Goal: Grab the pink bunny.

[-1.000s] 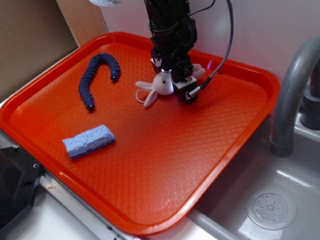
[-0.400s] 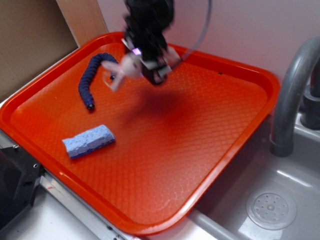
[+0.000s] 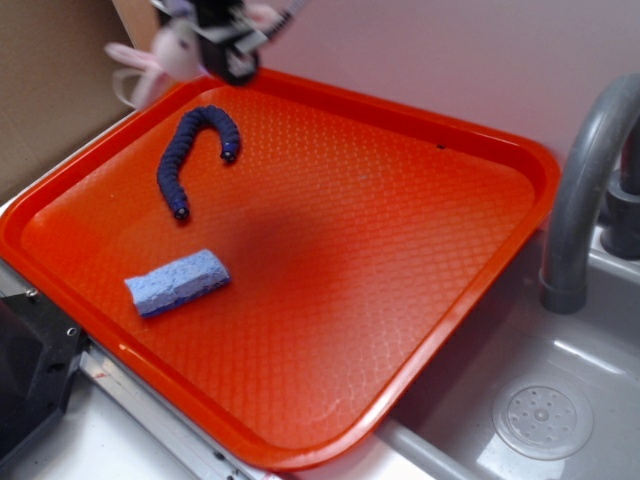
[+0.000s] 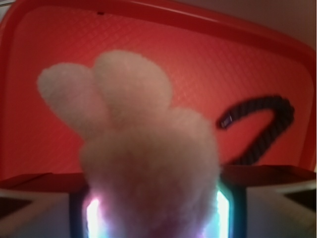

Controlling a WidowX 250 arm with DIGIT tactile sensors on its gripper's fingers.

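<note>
Orange and waffle-textured, the tray (image 3: pixel 420 250) sits beside a grey sink (image 3: pixel 545 405) with a curved grey faucet (image 3: pixel 585 180) at its right. High at the top left of the exterior view, the gripper (image 3: pixel 205 45) hangs above the tray's far left corner, clenched on the pink bunny (image 3: pixel 160 55), which is lifted clear of the tray and blurred. In the wrist view the bunny (image 4: pixel 148 158) fills the middle between the fingers, its two fuzzy feet pointing up. Below the gripper and slightly toward the front lies the dark blue worm toy (image 3: pixel 195 150), curved like a hook on the tray. Farther below it, near the tray's front left edge, rests the blue sponge (image 3: pixel 178 282), well apart from the gripper.
</note>
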